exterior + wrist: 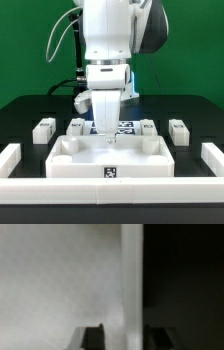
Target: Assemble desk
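Tabletop flat on black table, rims up, centre of the exterior view. Gripper down at far rim; straddles that wall, 1 dark finger on each side. Narrowed close around it, yet cannot tell whether clamped or just short of touching. 4 legs loose beyond tabletop, 2 toward each side. Marker board behind gripper, mostly hidden.

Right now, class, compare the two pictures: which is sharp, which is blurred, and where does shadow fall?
Exterior view: sharp, evenly lit, the white tabletop crisp against the black table. Wrist view: soft and out of focus, one half dark.
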`<act>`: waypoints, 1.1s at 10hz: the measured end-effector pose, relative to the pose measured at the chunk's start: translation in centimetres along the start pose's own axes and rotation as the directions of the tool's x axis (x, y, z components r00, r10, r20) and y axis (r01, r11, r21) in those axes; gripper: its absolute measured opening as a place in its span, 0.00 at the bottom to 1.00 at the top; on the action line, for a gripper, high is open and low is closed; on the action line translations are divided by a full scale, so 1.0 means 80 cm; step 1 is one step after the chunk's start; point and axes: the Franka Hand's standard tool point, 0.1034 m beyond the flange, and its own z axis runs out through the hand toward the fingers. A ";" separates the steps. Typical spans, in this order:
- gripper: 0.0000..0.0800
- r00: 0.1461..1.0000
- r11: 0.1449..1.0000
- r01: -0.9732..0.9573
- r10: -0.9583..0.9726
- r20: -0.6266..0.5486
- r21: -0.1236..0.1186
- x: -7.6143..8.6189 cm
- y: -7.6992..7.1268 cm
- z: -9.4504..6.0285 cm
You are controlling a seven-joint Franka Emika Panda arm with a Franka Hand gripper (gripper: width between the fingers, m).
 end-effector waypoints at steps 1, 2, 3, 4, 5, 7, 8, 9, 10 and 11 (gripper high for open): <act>0.07 1.000 1.000 -0.001 0.001 0.000 0.000 0.000 0.000 0.000; 0.07 1.000 1.000 -0.001 0.001 0.000 0.000 0.000 0.000 0.000; 0.07 1.000 1.000 -0.001 0.001 0.000 0.000 0.000 0.000 0.000; 0.07 1.000 1.000 -0.001 0.001 0.000 0.000 0.000 0.000 0.000; 0.07 1.000 1.000 -0.001 0.001 0.000 0.000 0.000 0.000 0.000; 0.07 1.000 1.000 -0.001 0.001 0.000 0.000 0.000 0.000 0.000; 0.07 1.000 1.000 0.003 -0.003 -0.001 -0.002 0.002 0.002 0.000; 0.07 1.000 1.000 0.017 -0.017 -0.008 -0.007 0.013 0.008 -0.001; 0.07 1.000 1.000 0.027 -0.027 -0.013 -0.007 0.022 0.012 -0.002; 0.07 1.000 1.000 0.025 -0.025 -0.017 0.001 0.033 0.026 -0.008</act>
